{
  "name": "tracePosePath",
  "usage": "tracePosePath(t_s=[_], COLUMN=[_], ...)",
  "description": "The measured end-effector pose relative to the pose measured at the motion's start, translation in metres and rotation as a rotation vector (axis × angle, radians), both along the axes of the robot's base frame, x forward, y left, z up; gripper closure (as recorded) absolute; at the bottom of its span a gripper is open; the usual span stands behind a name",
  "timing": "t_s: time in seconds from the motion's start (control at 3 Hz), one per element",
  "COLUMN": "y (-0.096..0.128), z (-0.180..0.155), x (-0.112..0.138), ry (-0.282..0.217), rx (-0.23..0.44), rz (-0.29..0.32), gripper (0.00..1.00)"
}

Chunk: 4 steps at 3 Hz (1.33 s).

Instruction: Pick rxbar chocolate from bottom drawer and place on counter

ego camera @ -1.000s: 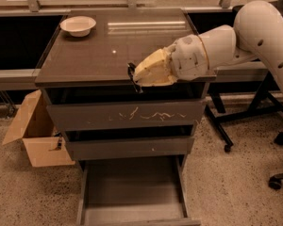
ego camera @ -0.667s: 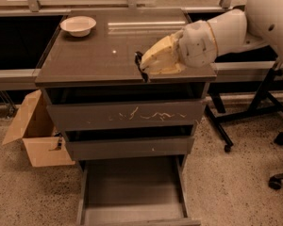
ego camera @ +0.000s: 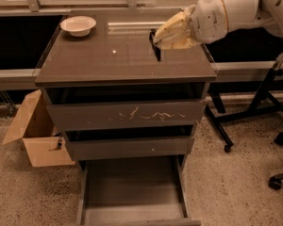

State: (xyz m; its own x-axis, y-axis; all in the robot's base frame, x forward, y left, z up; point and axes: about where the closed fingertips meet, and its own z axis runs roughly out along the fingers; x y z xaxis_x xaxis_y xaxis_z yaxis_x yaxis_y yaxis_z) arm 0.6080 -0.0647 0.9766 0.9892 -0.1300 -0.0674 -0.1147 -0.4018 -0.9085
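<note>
My gripper (ego camera: 159,38) hangs over the right part of the counter (ego camera: 108,55), reaching in from the right. It is shut on the rxbar chocolate (ego camera: 155,45), a flat black wrapper that hangs on edge from the fingertips, its lower end well above the counter top. The bottom drawer (ego camera: 132,192) is pulled out at the foot of the cabinet, and its tray shows nothing inside.
A white bowl (ego camera: 78,25) sits at the counter's back left corner. The top drawer front (ego camera: 127,114) has pale scratches; the middle drawer (ego camera: 127,147) is nearly closed. An open cardboard box (ego camera: 35,131) stands on the floor left. Black chair or stand legs (ego camera: 254,107) are on the right.
The gripper, with the bar in it, has moved up and back from the counter's front edge to over the right rear part of the counter.
</note>
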Motion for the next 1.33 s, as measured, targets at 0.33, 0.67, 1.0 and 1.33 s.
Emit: tracePosePath(t_s=[0.33, 0.67, 1.0, 1.33], y=[-0.007, -0.010, -0.010, -0.009], z=[0.003, 0.000, 0.000, -0.008], x=[0.028, 0.060, 0.060, 0.080], ry=[0.016, 0.032, 0.032, 0.049], rx=[-0.004, 0.013, 0.013, -0.003], rz=[-0.094, -0.212, -0.212, -0.246], gripper=[1.00, 1.00, 1.00, 1.00])
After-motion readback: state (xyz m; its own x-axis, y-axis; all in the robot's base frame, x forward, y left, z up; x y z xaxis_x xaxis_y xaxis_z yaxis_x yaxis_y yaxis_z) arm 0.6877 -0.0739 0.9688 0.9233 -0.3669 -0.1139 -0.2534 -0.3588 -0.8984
